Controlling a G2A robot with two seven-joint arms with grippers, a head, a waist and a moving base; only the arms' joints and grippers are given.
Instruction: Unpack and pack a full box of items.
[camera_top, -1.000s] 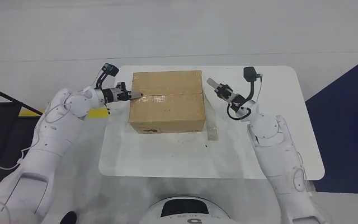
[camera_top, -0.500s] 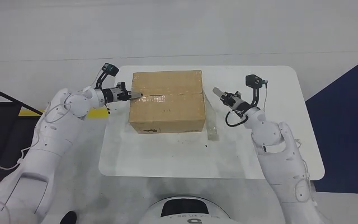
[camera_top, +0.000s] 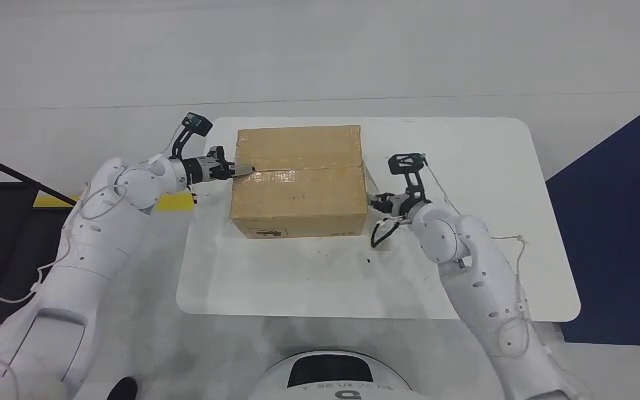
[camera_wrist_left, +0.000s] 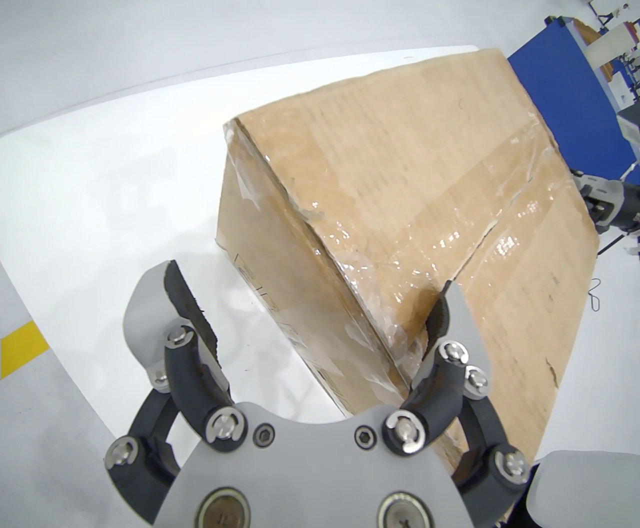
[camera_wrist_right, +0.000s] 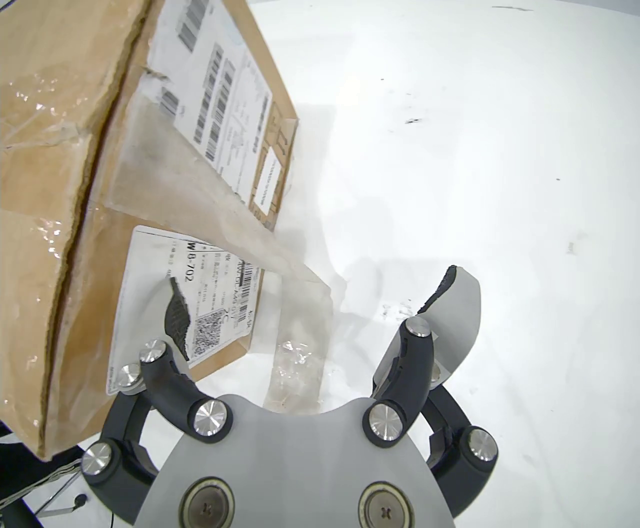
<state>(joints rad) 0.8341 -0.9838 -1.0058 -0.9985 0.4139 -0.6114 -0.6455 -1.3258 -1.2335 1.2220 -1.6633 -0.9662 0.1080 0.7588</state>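
The box (camera_top: 298, 180) stands closed on the table (camera_top: 480, 270), between the two grippers. Clear tape (camera_wrist_left: 450, 240) covers its top seam. The left gripper (camera_wrist_left: 308, 280) is positioned at the box's upper edge, at the near end of the seam, with its fingers spread wide. One fingertip (camera_wrist_left: 445, 310) lies over the taped top face just beside the seam; contact cannot be confirmed. The other fingertip hangs beside the adjacent side wall, apart from it, above the table. The right gripper (camera_wrist_right: 312, 280) is positioned low at the opposite end of the box, fingers likewise spread and holding nothing. One of its fingertips sits directly in front of the end wall, over the lower of two white labels (camera_wrist_right: 235, 115). The other is over bare table, away from the box. Between these fingers a loose strip (camera_wrist_right: 300, 360) of clear tape runs from the end wall down onto the table.
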